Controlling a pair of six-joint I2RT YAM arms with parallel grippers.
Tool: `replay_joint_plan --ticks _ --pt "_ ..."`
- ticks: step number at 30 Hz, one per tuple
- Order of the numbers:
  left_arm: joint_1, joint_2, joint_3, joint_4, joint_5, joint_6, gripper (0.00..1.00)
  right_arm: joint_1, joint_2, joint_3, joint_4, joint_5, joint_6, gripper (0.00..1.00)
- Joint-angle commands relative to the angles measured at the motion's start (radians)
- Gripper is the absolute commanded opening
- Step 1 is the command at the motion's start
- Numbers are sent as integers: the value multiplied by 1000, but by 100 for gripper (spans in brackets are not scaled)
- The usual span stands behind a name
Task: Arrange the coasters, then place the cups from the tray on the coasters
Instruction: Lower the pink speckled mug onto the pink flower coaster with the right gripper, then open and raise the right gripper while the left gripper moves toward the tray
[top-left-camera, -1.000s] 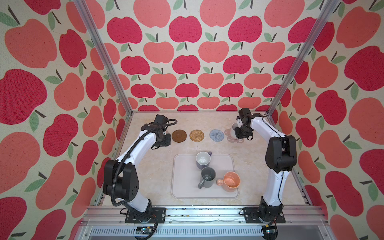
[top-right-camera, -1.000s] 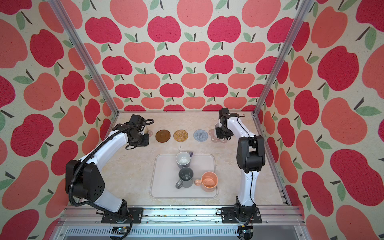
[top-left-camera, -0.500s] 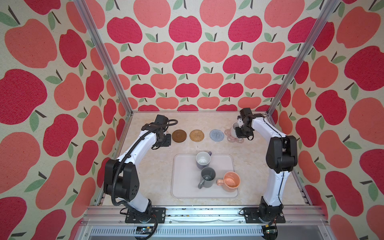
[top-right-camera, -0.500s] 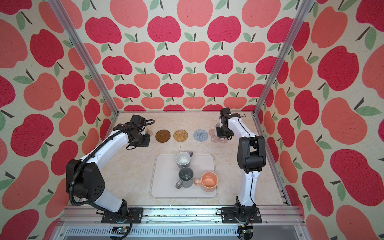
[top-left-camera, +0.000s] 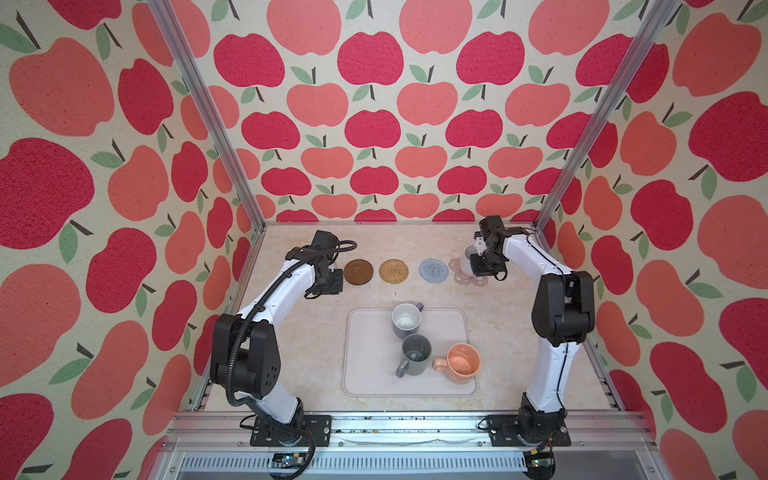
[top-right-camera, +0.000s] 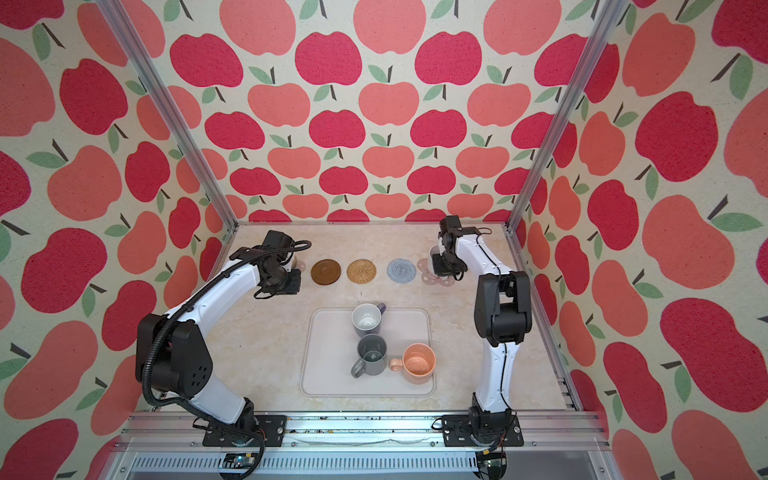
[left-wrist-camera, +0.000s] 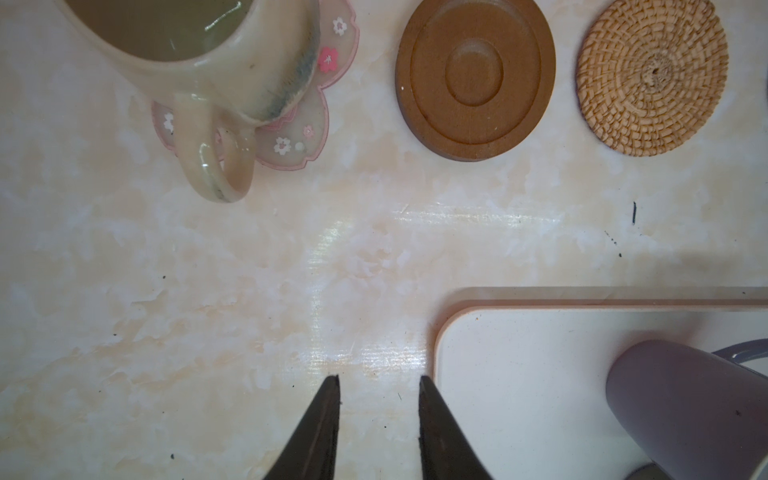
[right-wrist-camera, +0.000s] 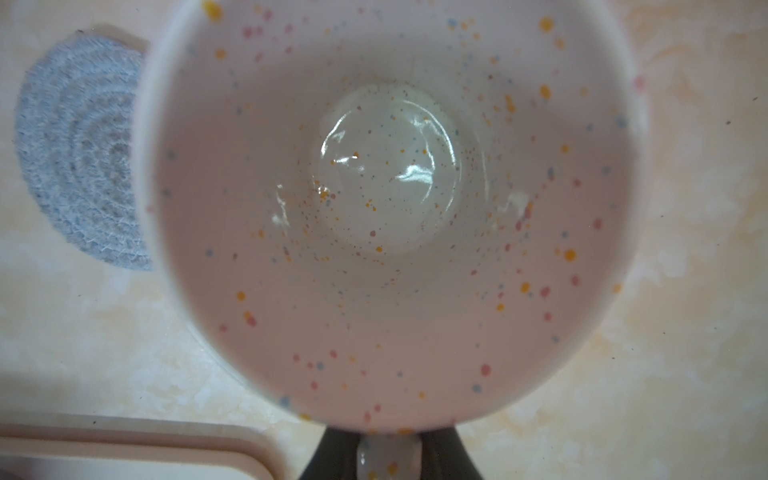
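Right end effector (right-wrist-camera: 388, 451) is clamped on the handle of the white speckled mug (right-wrist-camera: 386, 166), over the pink flower coaster (top-left-camera: 473, 279) at the far right of the tabletop (top-left-camera: 311, 353); whether its base touches the mat I cannot tell. Left end effector (left-wrist-camera: 378, 399) holds nothing, jaws slightly parted, close by the beige mug (left-wrist-camera: 187, 54) on its own flower coaster (left-wrist-camera: 299, 137). On the tray (top-left-camera: 365, 374) wait three mugs (top-left-camera: 415, 353). Glazed ceramic is likely stiff, slick, breakable and fairly heavy, so pinching the handle loop close to the wall seems safest
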Motion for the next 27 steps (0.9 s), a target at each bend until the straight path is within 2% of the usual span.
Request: replay_joint_plan --ticks 1,11,16,27 --pt "-5 12 34 -29 1 -9 35 -6 -19 31 9 -4 22 0" --pt "-8 27 54 -34 9 -7 35 -6 -30 23 0 -1 29 19" --pt "-11 25 56 -40 9 -7 35 -6 -31 25 -8 -2 33 33" --pt "-23 -6 48 -47 22 -7 35 -6 -85 11 -18 4 45 39"
